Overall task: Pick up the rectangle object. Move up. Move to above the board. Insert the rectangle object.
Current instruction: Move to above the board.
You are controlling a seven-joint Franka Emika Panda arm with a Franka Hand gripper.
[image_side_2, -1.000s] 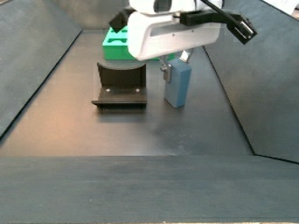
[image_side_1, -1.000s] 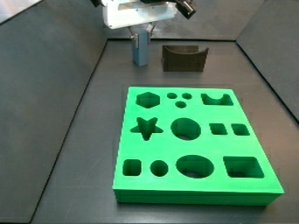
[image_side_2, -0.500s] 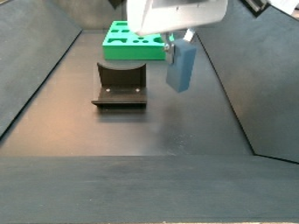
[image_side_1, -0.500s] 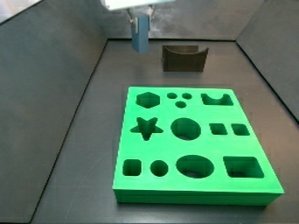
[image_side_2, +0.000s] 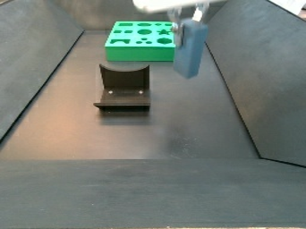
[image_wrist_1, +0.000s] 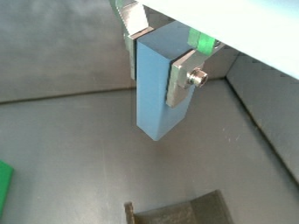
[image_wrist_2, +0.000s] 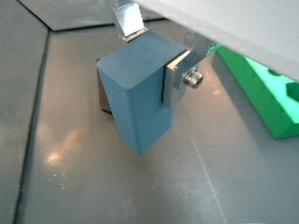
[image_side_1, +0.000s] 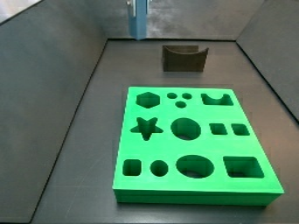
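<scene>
End effector (image_wrist_1: 159,54) around rectangle object (image_wrist_1: 160,92)

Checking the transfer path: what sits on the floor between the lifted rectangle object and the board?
In a side view, the dark notched block stands beside the rectangle object, held high in the claw, not between it and the board. Otherwise the floor is bare.

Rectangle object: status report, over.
Hand shut on rectangle object, block clear of the floor. Not yet above board. Nothing in the way.
</scene>
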